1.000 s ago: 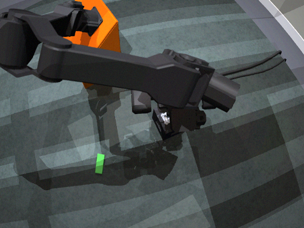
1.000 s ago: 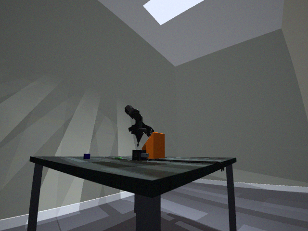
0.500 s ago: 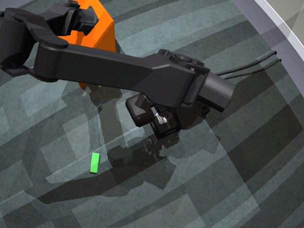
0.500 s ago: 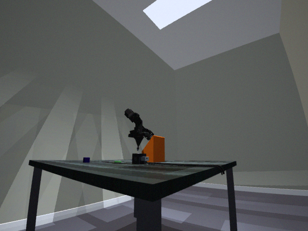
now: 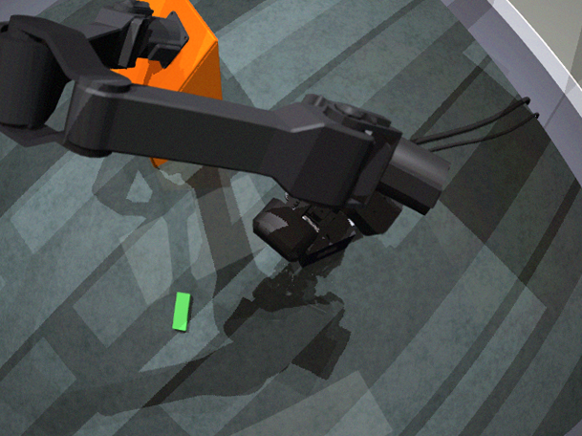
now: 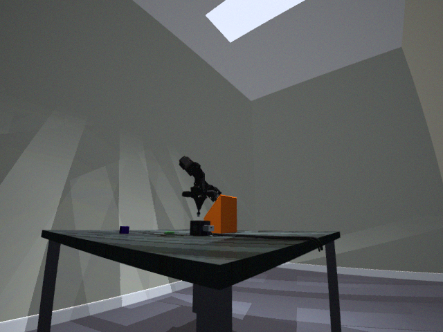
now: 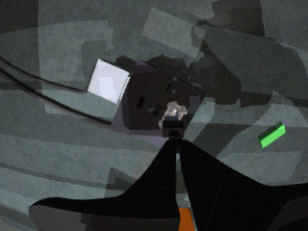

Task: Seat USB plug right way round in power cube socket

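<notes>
My gripper (image 6: 198,212) (image 7: 176,145) is shut on the USB plug (image 7: 173,126), a small black body with a bright metal end that points down toward the cube. The power cube (image 6: 196,228) (image 7: 151,87) is dark and boxy and stands on the table. In the exterior view a small gap shows between the plug's metal end and the cube's top, so the plug is out of the socket. Dark slots show on the cube's top in the wrist view. Which way round the plug faces, I cannot tell. The arm hides most of the cube in the top view.
A white plug (image 6: 208,227) (image 7: 108,83) sticks out of the cube's side; dark cables (image 5: 475,128) (image 7: 58,87) run over the table edge. A green block (image 5: 181,311) (image 6: 169,232) (image 7: 272,136), a dark blue cube (image 6: 124,229) and a tall orange block (image 5: 201,56) (image 6: 228,214) stand on the table.
</notes>
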Robot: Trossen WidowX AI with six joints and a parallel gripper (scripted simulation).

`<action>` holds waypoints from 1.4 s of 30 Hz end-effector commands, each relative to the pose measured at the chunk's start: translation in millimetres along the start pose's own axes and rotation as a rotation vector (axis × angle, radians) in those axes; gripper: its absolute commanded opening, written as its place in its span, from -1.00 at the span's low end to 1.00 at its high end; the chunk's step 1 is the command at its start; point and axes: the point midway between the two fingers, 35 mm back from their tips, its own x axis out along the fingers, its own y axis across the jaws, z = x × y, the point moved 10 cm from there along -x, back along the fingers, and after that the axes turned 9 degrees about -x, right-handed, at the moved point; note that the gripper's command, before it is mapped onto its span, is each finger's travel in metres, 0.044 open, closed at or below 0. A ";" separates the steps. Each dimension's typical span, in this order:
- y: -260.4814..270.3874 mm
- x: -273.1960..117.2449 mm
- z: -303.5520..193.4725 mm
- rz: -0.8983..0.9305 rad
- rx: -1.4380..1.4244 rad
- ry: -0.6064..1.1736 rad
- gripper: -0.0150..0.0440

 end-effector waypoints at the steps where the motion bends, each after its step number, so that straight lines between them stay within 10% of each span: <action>1: 0.1 0.2 -0.1 0.000 -0.089 0.000 -0.49; 42: 0.2 0.2 -0.1 0.000 -1.159 0.000 -0.49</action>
